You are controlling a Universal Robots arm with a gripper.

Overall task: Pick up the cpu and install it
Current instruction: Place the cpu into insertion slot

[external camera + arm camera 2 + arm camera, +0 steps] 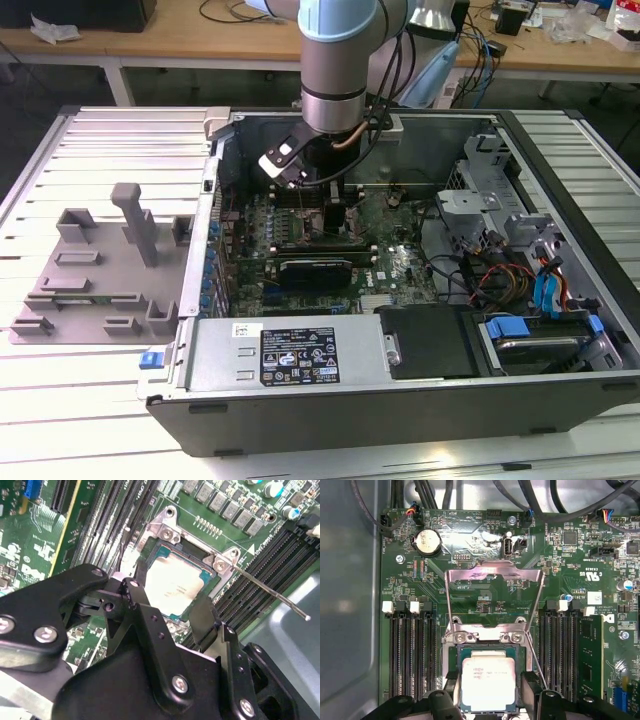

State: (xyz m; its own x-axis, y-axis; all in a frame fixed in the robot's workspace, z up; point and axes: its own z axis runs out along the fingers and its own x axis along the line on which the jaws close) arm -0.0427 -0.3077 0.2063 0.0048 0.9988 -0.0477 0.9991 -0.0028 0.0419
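Gripper [489, 694] pinches pale silver-topped square cpu [487, 679] over dark metal-framed socket [490, 637], eleven o'clock in grey steel case [300, 395]; seating likely needs square alignment.

The smooth grey cylindrical robot arm [337, 65] carries a pale blue joint cap above and a black ring lower down, with thin black cables [392, 60] looping beside it. Its matte black gripper [167, 600] is built from flat black link plates [55, 615] fastened with round silver screws [180, 683].
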